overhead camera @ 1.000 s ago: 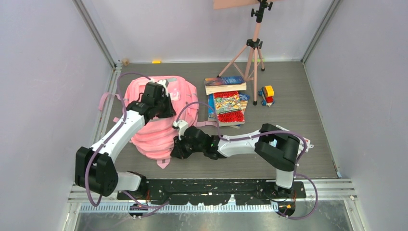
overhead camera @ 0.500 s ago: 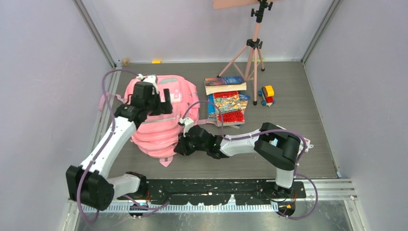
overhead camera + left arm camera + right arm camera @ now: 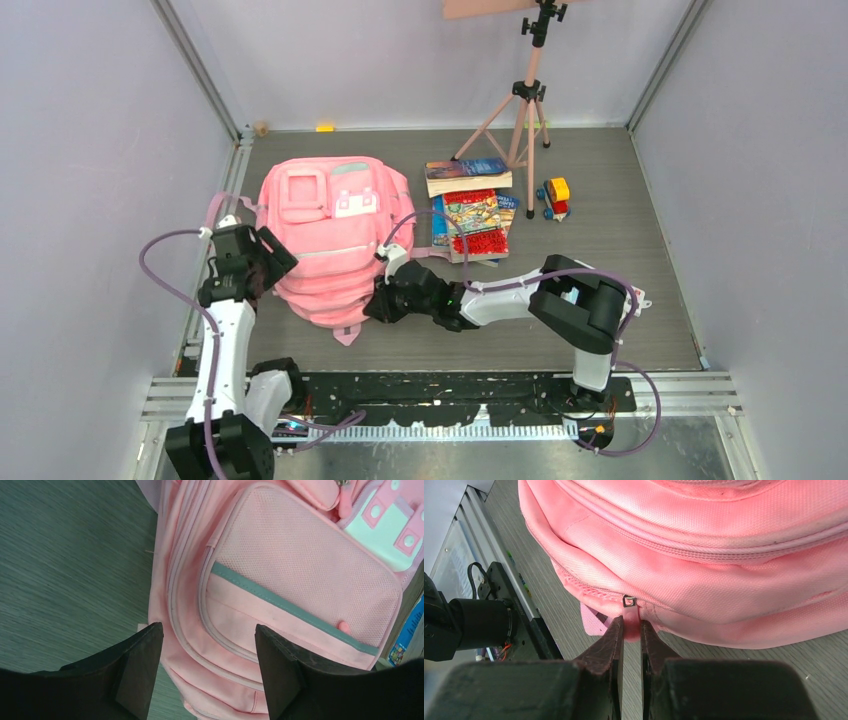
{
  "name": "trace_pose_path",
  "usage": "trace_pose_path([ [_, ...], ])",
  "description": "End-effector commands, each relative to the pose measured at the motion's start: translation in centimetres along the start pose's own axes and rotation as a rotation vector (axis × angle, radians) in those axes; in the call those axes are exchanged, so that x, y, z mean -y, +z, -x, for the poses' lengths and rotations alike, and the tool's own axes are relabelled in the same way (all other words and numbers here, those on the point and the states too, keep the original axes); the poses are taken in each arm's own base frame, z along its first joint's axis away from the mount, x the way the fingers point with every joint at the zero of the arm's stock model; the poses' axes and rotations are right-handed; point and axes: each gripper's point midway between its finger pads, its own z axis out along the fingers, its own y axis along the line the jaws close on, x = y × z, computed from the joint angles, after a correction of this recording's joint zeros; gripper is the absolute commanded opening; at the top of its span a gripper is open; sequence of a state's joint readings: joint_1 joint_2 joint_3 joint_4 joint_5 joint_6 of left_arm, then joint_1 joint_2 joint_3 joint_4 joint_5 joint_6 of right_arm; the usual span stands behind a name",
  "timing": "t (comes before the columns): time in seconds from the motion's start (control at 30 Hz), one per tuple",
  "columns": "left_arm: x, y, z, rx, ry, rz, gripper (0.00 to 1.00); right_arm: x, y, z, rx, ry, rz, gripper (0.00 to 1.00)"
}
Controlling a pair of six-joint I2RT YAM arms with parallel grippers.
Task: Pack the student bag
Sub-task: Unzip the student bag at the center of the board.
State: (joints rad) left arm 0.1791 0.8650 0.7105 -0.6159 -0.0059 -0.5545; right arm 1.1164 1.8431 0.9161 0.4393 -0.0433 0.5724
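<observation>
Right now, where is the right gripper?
In the top view, the right gripper is at the student bag's near-right corner, pinching its zipper pull.

Bag [image 3: 330, 250] lies flat on the left half of the tabletop [image 3: 620, 250], front pockets up. Left tool [image 3: 268, 268] sits at the bag's left edge, arm rising steeply from its base. Right tool [image 3: 375, 303] touches the bag's near right edge, arm stretched low across the tabletop. Jaw positions are not readable from here. Right of the bag: books [image 3: 470, 222], one thick book [image 3: 468, 176] behind them, then a toy car [image 3: 553, 198]. Tripod [image 3: 525, 95] stands at the far wall.
</observation>
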Motion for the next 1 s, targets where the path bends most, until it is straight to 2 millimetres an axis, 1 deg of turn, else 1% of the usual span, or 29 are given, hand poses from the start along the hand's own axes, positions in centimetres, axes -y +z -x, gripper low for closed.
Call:
trace_pose_path([
  [0.0,1.2,0.3,-0.2,-0.021,-0.091,-0.092,0.67,1.6,-0.7,0.7,0.025,0.008,-0.071,0.01],
  [0.17,1.5,1.5,-0.6,-0.047,-0.124,-0.118,0.53,1.5,-0.8,0.8,0.025,0.008,-0.070,0.00],
  [0.23,1.3,1.9,-0.6,-0.051,-0.128,-0.107,0.50,1.6,-0.9,0.9,0.027,0.010,-0.072,0.00],
  [0.37,0.9,2.0,-0.6,-0.041,-0.129,-0.091,0.49,1.5,-1.0,1.0,0.030,0.009,-0.073,0.00],
  [0.5,-0.2,1.7,-0.5,-0.013,-0.117,-0.042,0.49,1.6,-1.0,1.0,0.028,0.008,-0.074,0.00],
  [0.6,-0.9,1.7,-0.6,-0.001,-0.132,-0.018,0.52,1.5,-1.0,0.9,0.026,0.008,-0.072,0.01],
  [0.7,-0.8,2.1,-0.7,-0.012,-0.148,-0.031,0.52,1.5,-1.0,0.9,0.026,0.009,-0.072,0.00],
  [0.87,0.0,3.0,-0.8,-0.038,-0.165,-0.079,0.47,1.5,-1.1,1.1,0.031,0.010,-0.071,0.01],
  [0.97,0.5,3.3,-0.8,-0.042,-0.165,-0.104,0.39,1.5,-1.2,1.2,0.034,0.009,-0.075,0.00],
])
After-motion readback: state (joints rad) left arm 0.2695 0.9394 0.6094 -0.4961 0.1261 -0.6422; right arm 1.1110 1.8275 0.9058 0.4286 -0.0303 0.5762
